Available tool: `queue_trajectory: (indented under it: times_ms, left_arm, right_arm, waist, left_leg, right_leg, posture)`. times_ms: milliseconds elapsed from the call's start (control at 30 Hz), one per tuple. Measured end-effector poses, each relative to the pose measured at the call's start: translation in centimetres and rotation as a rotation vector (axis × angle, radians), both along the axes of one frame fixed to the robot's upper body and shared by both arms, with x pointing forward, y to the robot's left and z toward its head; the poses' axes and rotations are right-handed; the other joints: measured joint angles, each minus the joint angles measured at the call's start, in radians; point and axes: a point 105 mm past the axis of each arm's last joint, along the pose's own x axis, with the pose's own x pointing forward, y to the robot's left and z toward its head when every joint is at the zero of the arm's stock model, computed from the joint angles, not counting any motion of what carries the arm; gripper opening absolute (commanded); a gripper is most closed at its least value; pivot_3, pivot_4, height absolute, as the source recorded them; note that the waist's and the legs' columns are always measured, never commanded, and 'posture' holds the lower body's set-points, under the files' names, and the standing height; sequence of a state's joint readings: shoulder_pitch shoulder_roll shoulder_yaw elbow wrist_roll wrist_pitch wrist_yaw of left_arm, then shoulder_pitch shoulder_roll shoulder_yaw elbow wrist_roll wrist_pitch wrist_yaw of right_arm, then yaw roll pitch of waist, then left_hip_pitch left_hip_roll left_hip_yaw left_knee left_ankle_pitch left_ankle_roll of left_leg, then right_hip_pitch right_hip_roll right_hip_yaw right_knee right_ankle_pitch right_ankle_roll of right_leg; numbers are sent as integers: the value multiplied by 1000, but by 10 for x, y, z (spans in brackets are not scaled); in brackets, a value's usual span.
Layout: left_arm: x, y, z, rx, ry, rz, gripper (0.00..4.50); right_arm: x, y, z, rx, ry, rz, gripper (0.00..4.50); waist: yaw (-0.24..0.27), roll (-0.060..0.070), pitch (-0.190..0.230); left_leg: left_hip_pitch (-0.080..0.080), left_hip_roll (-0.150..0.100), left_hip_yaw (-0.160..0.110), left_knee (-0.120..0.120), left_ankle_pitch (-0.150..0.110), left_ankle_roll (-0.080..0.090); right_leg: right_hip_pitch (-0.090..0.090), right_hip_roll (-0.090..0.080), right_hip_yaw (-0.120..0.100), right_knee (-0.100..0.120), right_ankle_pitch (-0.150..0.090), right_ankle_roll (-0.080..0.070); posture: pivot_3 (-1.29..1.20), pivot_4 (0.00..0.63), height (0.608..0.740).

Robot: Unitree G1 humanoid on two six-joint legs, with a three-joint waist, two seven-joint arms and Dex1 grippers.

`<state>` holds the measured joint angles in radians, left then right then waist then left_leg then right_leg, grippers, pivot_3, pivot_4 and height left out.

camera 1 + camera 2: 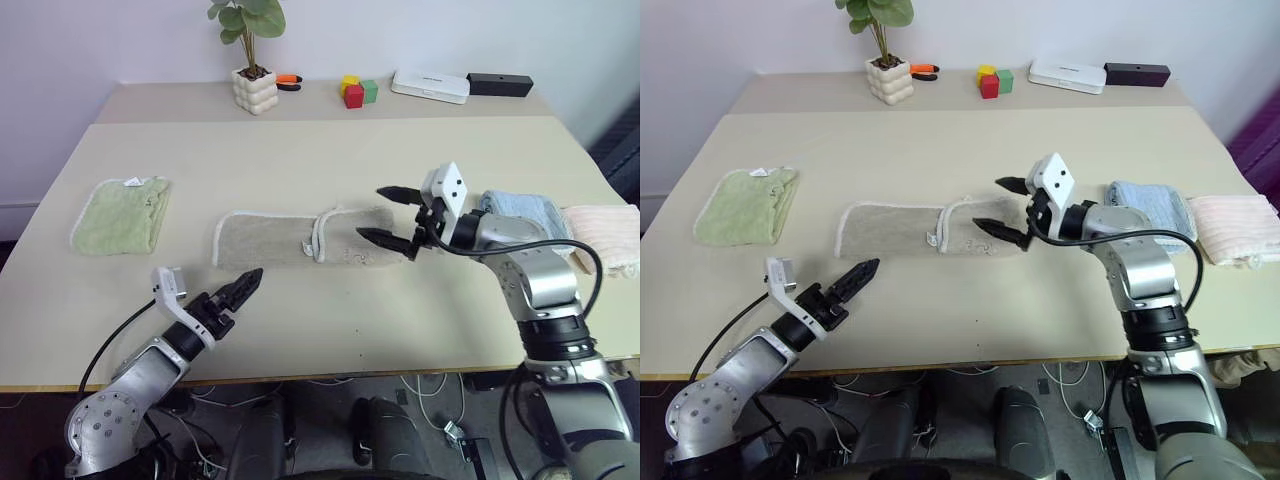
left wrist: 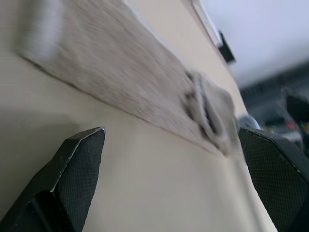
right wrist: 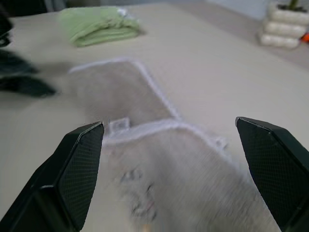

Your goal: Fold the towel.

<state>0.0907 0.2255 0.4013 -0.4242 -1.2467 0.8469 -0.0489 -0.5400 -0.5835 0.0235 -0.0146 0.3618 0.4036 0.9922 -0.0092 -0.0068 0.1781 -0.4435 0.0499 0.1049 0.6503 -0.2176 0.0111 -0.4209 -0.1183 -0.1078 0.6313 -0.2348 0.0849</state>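
The left gripper (image 1: 243, 283) is wide open near the table's (image 1: 330, 330) front edge. Just past it the towel (image 1: 270, 240) lies partly folded, soft and floppy. Best grab a corner. The right gripper (image 1: 388, 212), wide open, hovers over its folded end.

Below the right pincer (image 1: 391, 214) lies a beige towel (image 1: 300, 239) with whitish trim. Just beyond it sit a light blue towel (image 1: 520, 213) and a pink one (image 1: 605, 232). Far left lies a green towel (image 1: 122, 214).
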Motion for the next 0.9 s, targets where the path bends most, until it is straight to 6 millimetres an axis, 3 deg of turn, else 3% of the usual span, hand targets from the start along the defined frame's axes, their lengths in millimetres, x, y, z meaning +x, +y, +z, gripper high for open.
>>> queue_trajectory:
  times_ms: [133, 433, 900]
  left_arm:
    - [17, 13, 1, -10, 13, 109, 4500]
    - [32, 8, 1, -155, 65, 184, 4500]
    - [23, 7, 2, -396, 195, 229, 4500]
  right_arm:
    - [0, -2, 0, 0, 5, -9, 4431]
    - [1, -1, -2, 13, 8, -45, 4431]
    - [3, 1, -5, 23, 2, -64, 4431]
  waist:
    - [2, 0, 0]
    - [22, 0, 0]
    - [24, 0, 0]
  left_leg:
    - [0, -1, 0, 0, 0, 0]
    - [0, -1, 0, 2, 0, 1]
    - [0, -1, 0, 3, -1, 1]
  right_leg:
    - [0, 0, 0, -1, 1, 2]
    - [2, 0, 0, -1, 1, 2]
    - [3, 0, 0, -1, 0, -1]
  posture:
    - [0, 150, 740]
    - [0, 150, 740]
    - [0, 150, 740]
